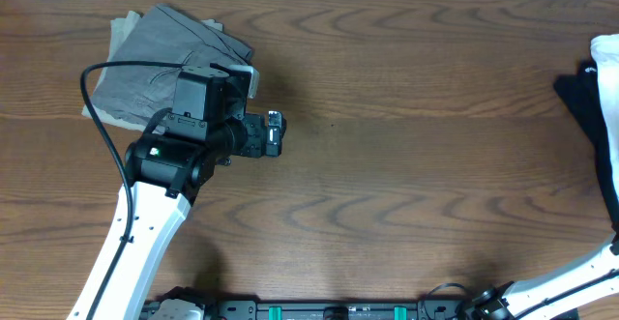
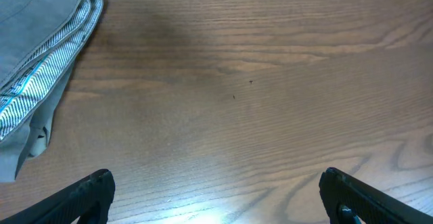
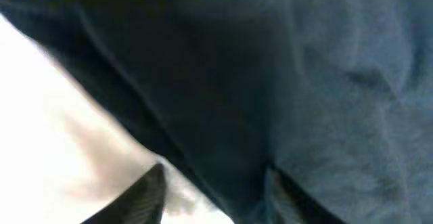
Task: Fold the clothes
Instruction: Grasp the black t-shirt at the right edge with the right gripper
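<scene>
The black T-shirt (image 1: 580, 102) lies bunched at the table's far right edge, mostly out of the overhead view. It fills the right wrist view (image 3: 270, 68), very close and blurred. My right gripper (image 3: 213, 190) is pressed into it, fingers partly closed with a fold of black fabric between them; only its arm shows in the overhead view. My left gripper (image 1: 274, 133) is open and empty over bare wood right of the grey garment; in its wrist view (image 2: 216, 197) both fingers are wide apart.
A folded grey garment (image 1: 164, 59) with a striped lining (image 2: 47, 61) lies at the back left. A white cloth (image 1: 609, 156) lies with the T-shirt at the right edge and shows in the right wrist view (image 3: 61, 136).
</scene>
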`<state>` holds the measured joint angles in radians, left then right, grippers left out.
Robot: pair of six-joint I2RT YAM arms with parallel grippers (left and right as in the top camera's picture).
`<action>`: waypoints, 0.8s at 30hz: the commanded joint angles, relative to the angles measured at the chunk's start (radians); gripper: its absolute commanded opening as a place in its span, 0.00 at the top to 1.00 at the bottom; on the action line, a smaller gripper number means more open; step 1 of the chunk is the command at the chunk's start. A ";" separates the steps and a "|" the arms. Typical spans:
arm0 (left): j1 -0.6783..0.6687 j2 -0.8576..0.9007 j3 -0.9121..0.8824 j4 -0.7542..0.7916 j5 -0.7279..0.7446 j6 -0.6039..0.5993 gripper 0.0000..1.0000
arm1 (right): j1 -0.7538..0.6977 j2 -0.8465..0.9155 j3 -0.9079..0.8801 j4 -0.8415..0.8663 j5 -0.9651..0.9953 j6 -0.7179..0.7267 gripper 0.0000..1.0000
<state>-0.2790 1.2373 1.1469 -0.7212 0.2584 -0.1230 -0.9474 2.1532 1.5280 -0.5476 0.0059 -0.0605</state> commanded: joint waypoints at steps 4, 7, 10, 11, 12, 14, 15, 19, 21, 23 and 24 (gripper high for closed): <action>-0.004 0.004 0.022 0.002 -0.009 0.017 0.02 | -0.030 0.006 0.011 0.010 0.031 0.019 0.65; -0.004 0.004 0.022 0.002 -0.009 0.017 0.02 | -0.043 0.003 0.014 0.009 0.008 0.022 0.73; -0.004 0.004 0.022 0.002 -0.009 0.017 0.02 | -0.053 0.001 0.014 0.005 -0.041 0.022 0.84; -0.004 0.004 0.022 0.002 -0.009 0.017 0.02 | -0.055 0.001 0.015 0.002 -0.044 0.022 0.88; -0.004 0.004 0.022 0.002 -0.009 0.017 0.02 | -0.056 0.000 0.015 -0.003 -0.044 0.022 0.93; -0.004 0.004 0.022 0.002 -0.009 0.017 0.02 | -0.056 -0.005 0.015 -0.010 -0.051 0.022 0.99; -0.004 0.004 0.022 0.002 -0.009 0.017 0.02 | -0.056 -0.010 0.015 -0.010 -0.080 0.022 0.99; -0.004 0.004 0.022 0.002 -0.009 0.017 0.02 | -0.053 -0.063 0.022 -0.004 -0.339 0.023 0.99; -0.004 0.004 0.022 0.001 -0.009 0.017 0.02 | -0.046 -0.106 0.029 -0.005 -0.479 0.034 0.99; -0.004 0.003 0.022 0.002 -0.009 0.017 0.02 | -0.032 -0.156 0.029 -0.011 -0.593 0.094 0.99; -0.004 0.003 0.022 0.003 -0.009 0.017 0.02 | -0.023 -0.180 0.029 -0.023 -0.641 0.116 0.99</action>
<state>-0.2790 1.2373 1.1469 -0.7212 0.2581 -0.1230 -1.0008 2.0869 1.5288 -0.5636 -0.3561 -0.0116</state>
